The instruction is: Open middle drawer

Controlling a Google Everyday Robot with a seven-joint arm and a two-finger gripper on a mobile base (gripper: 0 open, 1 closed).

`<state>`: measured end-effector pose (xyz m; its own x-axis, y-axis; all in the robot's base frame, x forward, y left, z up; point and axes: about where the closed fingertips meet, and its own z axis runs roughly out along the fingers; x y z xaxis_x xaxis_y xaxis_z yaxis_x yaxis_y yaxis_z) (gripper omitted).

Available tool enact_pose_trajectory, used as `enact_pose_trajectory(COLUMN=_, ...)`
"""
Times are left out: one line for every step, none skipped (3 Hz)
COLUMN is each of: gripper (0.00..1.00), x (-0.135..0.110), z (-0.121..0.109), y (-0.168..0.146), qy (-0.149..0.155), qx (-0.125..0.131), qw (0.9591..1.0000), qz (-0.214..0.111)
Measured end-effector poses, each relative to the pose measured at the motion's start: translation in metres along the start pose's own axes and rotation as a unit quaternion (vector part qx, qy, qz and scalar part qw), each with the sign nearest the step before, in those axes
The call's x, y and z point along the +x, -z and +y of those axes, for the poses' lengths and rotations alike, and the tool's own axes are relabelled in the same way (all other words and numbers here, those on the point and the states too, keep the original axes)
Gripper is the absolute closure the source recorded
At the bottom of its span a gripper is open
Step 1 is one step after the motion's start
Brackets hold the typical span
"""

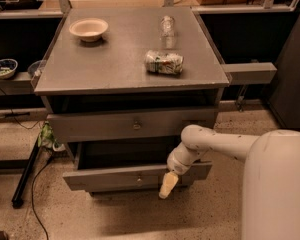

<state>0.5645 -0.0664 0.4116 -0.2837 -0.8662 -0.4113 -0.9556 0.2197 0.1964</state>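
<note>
The grey wooden cabinet [130, 69] fills the middle of the camera view. Its middle drawer [110, 178] stands pulled out toward me, with a dark interior showing behind its flat front and a small round knob [138, 179] at the centre. My gripper [166, 185] hangs at the end of the white arm, just in front of that drawer's front and lower edge, a little to the right of the knob. The taller top drawer [135, 125] sits above, less far out.
On the cabinet top lie a cream bowl [88, 29], a clear bottle [167, 26] and a crushed can [163, 62]. A shelf with small bowls [3, 68] runs at the left. Cables and a black bar [26, 176] lie on the floor at left.
</note>
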Motion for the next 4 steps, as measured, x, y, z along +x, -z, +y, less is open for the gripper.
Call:
enact_pose_trajectory(gripper=0.0, x=0.001, z=0.002, y=0.002, qy=0.001, qx=-0.004, qw=1.0, qz=-0.005)
enact_pose_trajectory(gripper=0.0, x=0.001, z=0.002, y=0.003, qy=0.001, qx=-0.004, qw=1.0, qz=-0.005)
enact_pose_trajectory(gripper=0.0, x=0.004, z=0.006, y=0.005, qy=0.002, qx=-0.007, qw=0.9999, qz=-0.009)
enact_pose_trajectory(gripper=0.0, x=0.004, z=0.013, y=0.006, qy=0.001, qx=-0.018, qw=0.9998, qz=-0.012)
